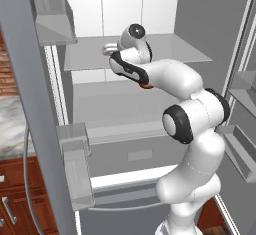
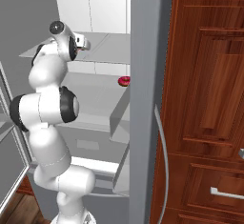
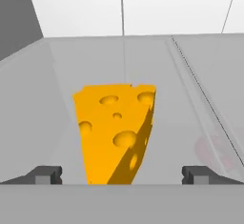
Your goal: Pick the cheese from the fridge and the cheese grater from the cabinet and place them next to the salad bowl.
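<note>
The cheese (image 3: 116,132), a yellow-orange wedge with holes, stands on an upper glass shelf (image 1: 175,49) of the open fridge (image 1: 165,9). My gripper (image 3: 122,175) is open, one finger tip on each side of the wedge's near end and not touching it. From the left base view the gripper (image 1: 107,50) reaches in over that shelf, and the right base view has the gripper (image 2: 86,43) at the shelf's front. The cheese grater and the salad bowl are out of view.
A pink-frosted donut (image 2: 124,80) lies on the shelf below, to the right. The left fridge door (image 1: 30,104) with bins (image 1: 75,164) and the right door (image 2: 145,99) flank the arm. Reddish-brown wooden fronts (image 2: 209,75) stand right of the fridge, a marble counter (image 1: 12,124) to its left.
</note>
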Robot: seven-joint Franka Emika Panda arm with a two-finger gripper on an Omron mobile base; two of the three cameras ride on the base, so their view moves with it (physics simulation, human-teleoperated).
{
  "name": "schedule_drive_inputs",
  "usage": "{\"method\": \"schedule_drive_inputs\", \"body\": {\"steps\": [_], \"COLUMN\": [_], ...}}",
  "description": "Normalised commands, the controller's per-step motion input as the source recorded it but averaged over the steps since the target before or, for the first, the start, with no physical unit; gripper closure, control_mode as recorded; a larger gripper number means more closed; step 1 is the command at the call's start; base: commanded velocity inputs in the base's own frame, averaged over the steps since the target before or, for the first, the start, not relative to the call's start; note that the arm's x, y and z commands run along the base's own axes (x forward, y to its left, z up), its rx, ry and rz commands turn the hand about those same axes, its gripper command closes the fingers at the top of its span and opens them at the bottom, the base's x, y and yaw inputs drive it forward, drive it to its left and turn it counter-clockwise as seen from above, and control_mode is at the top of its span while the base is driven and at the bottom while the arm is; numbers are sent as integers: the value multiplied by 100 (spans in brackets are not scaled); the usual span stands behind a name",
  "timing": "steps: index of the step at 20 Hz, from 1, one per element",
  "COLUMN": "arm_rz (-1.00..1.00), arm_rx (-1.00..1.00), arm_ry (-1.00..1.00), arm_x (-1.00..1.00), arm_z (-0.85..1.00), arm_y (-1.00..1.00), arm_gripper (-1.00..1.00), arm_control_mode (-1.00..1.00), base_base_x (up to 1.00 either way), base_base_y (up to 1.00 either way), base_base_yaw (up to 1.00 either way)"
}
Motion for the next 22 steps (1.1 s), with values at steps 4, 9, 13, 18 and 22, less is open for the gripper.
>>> {"method": "schedule_drive_inputs", "body": {"steps": [4, 9, 13, 18, 22], "arm_rz": [-1, -1, 0, 0, 0], "arm_rx": [0, 0, 0, 0, 0], "arm_ry": [0, 0, 0, -6, -5], "arm_x": [21, 14, 13, 1, 0], "arm_z": [0, 0, 0, -3, 0], "arm_y": [8, 8, 2, 0, 0], "arm_gripper": [-100, -100, 100, 100, 100], "arm_control_mode": [-100, -100, -100, -100, -100], "base_base_x": [0, 0, 0, 0, 0], "base_base_y": [0, 0, 0, 0, 0], "base_base_yaw": [0, 0, 0, 0, 0]}}
